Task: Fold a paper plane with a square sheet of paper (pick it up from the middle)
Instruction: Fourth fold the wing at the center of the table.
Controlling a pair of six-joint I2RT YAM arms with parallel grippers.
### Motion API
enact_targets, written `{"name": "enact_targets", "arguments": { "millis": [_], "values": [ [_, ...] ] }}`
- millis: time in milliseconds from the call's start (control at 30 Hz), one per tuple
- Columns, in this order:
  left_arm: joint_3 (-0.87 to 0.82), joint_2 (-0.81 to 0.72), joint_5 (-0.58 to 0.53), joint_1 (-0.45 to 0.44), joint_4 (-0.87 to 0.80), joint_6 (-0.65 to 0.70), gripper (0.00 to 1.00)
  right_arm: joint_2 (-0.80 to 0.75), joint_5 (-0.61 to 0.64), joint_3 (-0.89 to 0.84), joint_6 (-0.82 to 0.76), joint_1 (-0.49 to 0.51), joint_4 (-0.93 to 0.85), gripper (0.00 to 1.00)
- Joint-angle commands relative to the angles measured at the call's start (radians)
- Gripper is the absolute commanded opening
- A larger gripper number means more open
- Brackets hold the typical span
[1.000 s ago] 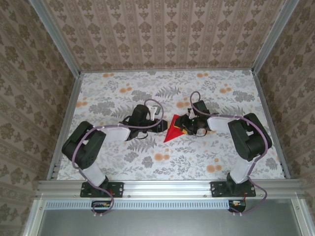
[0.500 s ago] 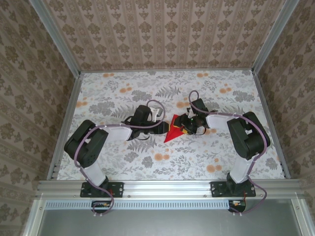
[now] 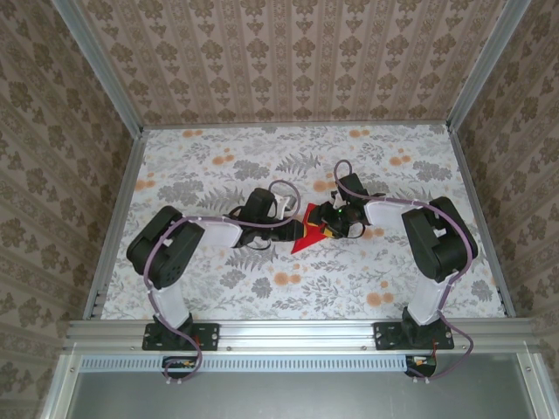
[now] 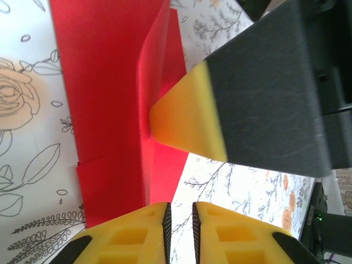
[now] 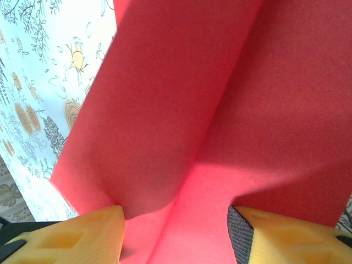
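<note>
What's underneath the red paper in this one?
The red paper lies on the flowered tablecloth, which shows past its edges on both sides. The patch directly beneath is covered by the paper, so whether anything else is under there cannot be seen.

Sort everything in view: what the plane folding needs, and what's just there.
For the job:
red paper, partly folded
left gripper
right gripper

Just there:
floral table cover
patterned walls
metal frame
</note>
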Motion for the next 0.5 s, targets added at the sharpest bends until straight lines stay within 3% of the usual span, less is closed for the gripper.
{"name": "enact_targets", "arguments": {
  "millis": [0,467],
  "values": [
    [0.036,0.023,0.015,-0.005,-0.007,-0.011,0.18,0.104,0.158,-0.045,-0.011,-0.002,-0.151,0.57],
    [0.046,0.045,-0.035,0.002,-0.059,-0.005,0.14,0.139,0.167,-0.027,-0.019,-0.002,-0.175,0.54]
  ]
}}
